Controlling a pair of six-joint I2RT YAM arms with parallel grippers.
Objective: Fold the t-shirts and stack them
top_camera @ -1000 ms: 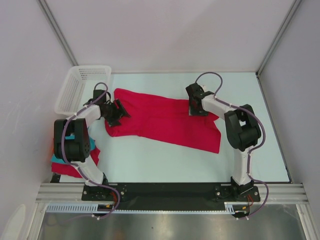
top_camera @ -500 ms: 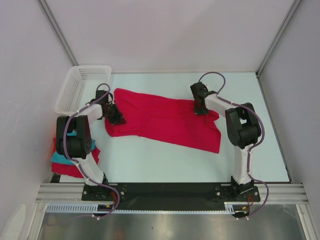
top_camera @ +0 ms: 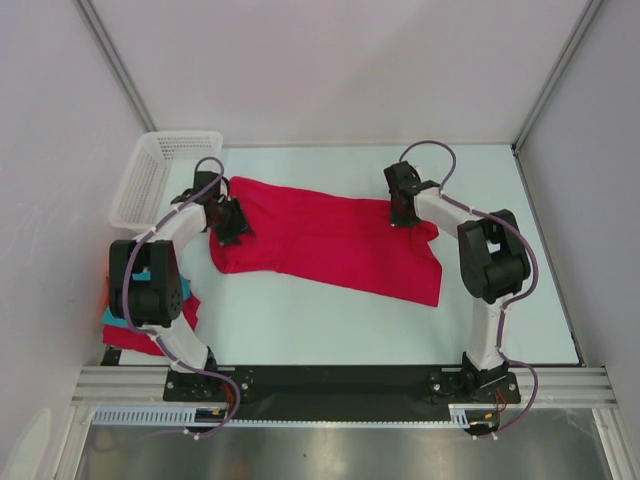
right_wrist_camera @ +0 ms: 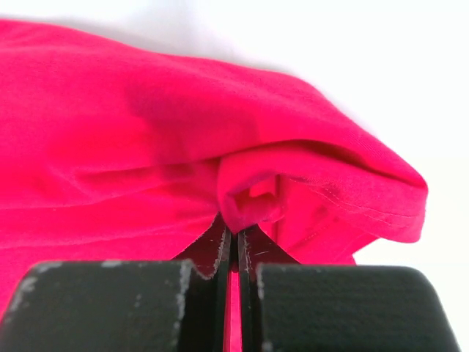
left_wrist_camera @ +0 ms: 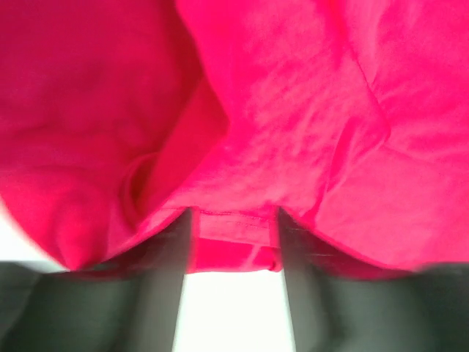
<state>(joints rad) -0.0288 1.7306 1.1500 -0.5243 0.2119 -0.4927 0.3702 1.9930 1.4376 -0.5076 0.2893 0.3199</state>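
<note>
On the table [top_camera: 300, 325] the crimson t-shirt [top_camera: 330, 245] lies spread out, its long axis running from ten o'clock to four o'clock in the overhead view, and we have an arm at each end of its far edge. Reckoned from the shirt's middle, the right gripper [top_camera: 402, 214] sits at two o'clock, jaws closed tight on a small fold of the hem that bulges just past the fingertips in its wrist view. The left gripper [top_camera: 233, 222] is at nine o'clock, jaws standing apart with the hem lying between them; the blur there is heavy, but the cloth looks unpinched. The bulk of the shirt stretches from both grippers toward six o'clock, so we judge the coming fold must carry the far edge across the short axis toward the near one, and it waits on the left side taking hold. The folded stack of teal and red shirts [top_camera: 135, 338] lies at eight o'clock, beside the left arm, the nearer arm for stacking
</note>
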